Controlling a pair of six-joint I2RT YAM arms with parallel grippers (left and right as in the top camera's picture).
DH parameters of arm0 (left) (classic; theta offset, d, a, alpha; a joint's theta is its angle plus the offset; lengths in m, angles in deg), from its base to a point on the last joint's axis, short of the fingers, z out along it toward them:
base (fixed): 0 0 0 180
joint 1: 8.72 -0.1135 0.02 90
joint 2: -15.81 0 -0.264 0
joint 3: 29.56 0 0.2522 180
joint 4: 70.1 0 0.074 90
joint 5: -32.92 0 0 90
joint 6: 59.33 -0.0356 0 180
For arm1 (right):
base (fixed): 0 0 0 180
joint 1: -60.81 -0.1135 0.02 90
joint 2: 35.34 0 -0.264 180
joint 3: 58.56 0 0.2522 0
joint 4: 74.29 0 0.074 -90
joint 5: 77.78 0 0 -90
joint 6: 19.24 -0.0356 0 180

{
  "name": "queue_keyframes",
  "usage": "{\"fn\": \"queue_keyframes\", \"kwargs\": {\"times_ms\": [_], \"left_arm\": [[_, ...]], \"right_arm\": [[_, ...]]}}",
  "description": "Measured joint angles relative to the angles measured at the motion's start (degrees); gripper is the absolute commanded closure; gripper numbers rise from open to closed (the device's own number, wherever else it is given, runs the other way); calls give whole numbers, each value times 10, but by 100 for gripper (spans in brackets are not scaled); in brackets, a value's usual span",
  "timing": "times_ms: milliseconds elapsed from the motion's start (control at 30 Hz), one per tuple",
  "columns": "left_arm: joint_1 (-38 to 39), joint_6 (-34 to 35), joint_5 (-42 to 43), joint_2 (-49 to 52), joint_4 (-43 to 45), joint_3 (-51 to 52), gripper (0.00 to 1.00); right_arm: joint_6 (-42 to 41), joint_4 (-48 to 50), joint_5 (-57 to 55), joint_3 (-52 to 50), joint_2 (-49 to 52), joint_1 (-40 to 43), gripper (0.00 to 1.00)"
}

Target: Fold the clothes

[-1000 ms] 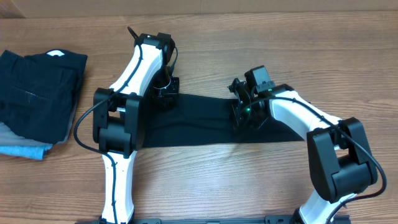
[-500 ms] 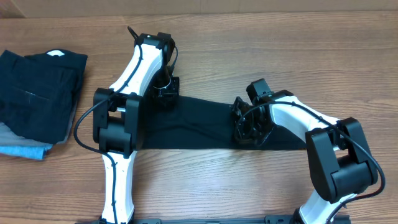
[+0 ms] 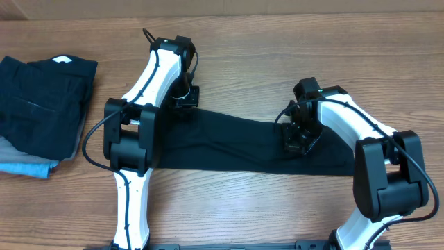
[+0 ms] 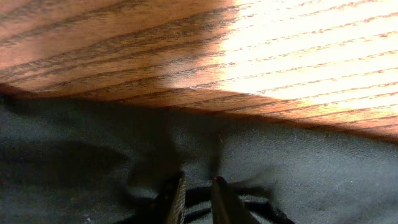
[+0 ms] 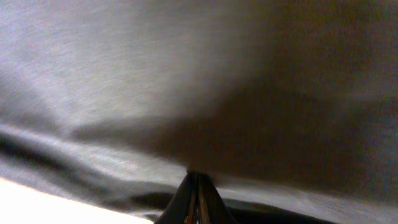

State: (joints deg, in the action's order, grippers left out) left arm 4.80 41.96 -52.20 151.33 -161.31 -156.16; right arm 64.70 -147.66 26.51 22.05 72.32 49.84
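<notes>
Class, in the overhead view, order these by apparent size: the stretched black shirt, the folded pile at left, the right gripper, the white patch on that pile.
1-2. The black shirt and the folded pile: similar spread, too close to rank.
3. Then the right gripper.
4. Smallest: the white patch.

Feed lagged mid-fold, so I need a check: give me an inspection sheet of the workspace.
Surface: wooden table.
Job's things: black T-shirt stretched as a band between the two arms.
Clutter: stack of folded clothes at the left edge.
Claws: left claw shut on the T-shirt near its far edge; right claw shut on its fabric.
Cables: left arm cable and right arm cable, both looped.
Surroundings: nothing seen.
</notes>
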Motion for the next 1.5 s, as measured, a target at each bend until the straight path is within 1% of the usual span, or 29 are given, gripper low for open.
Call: {"fn": "queue_keyframes", "kwargs": {"times_ms": [67, 100, 167, 200, 233, 267, 300, 367, 467, 500, 600, 700, 733, 833, 900, 1000, 1133, 1200, 1233, 1300, 1433, 1500], "left_arm": [[-3, -17, -2, 0, -20, -12, 64], [-8, -24, 5, 0, -43, -33, 62], [-20, -28, 27, -1, -86, -94, 62], [-21, -29, 38, -3, -97, -108, 63], [-22, -29, 50, -4, -111, -111, 72], [-20, -29, 59, -4, -125, -110, 76], [-16, -32, 64, -4, -130, -107, 77], [3, -36, 72, -4, -134, -88, 76], [37, -40, 76, -5, -115, -23, 76], [43, -42, 78, -7, -89, 7, 76], [42, -42, 82, -7, -56, 69, 74], [42, -42, 70, -13, -29, 78, 73], [41, -42, 64, -16, -15, 79, 71], [30, -39, 54, -19, 10, 79, 70], [18, -39, 56, -20, 15, 79, 70], [9, -39, 60, -21, 14, 79, 69], [9, -38, 60, -21, 15, 79, 68], [9, -37, 61, -21, 14, 79, 66], [9, -37, 61, -21, 14, 79, 66], [9, -37, 60, -21, 14, 79, 65], [9, -37, 56, -21, 14, 79, 65], [9, -37, 55, -21, 12, 79, 64]], "right_arm": [[-34, 3, -34, 0, 0, 0, 96], [-44, 5, -45, 0, 0, 0, 96], [-66, 16, -58, 0, 0, 0, 96], [-71, 23, -60, -1, 0, 0, 96], [-77, 39, -63, -8, 0, 0, 96], [-79, 47, -63, -14, -1, 0, 96], [-81, 50, -62, -17, -2, 0, 96], [-83, 54, -62, -21, -5, 0, 96], [-85, 61, -62, -23, -6, 1, 96], [-87, 62, -62, -24, -7, 0, 96], [-87, 77, -62, -26, -8, 1, 96], [-87, 121, -62, -28, -8, 1, 96], [-87, 133, -62, -29, -8, 1, 96], [-86, 197, -62, -32, -8, 1, 96], [-82, 206, -62, -33, -7, 0, 96], [-78, 165, -68, -29, -8, 0, 96], [-77, 124, -102, -19, -8, 0, 96], [-76, 76, -120, -7, -6, 2, 96], [-75, 42, -132, 6, -3, 9, 96], [-76, 10, -142, 21, -2, 20, 96], [-76, -18, -163, 23, -2, 42, 96], [-90, -41, -188, 23, -2, 64, 96]]}}
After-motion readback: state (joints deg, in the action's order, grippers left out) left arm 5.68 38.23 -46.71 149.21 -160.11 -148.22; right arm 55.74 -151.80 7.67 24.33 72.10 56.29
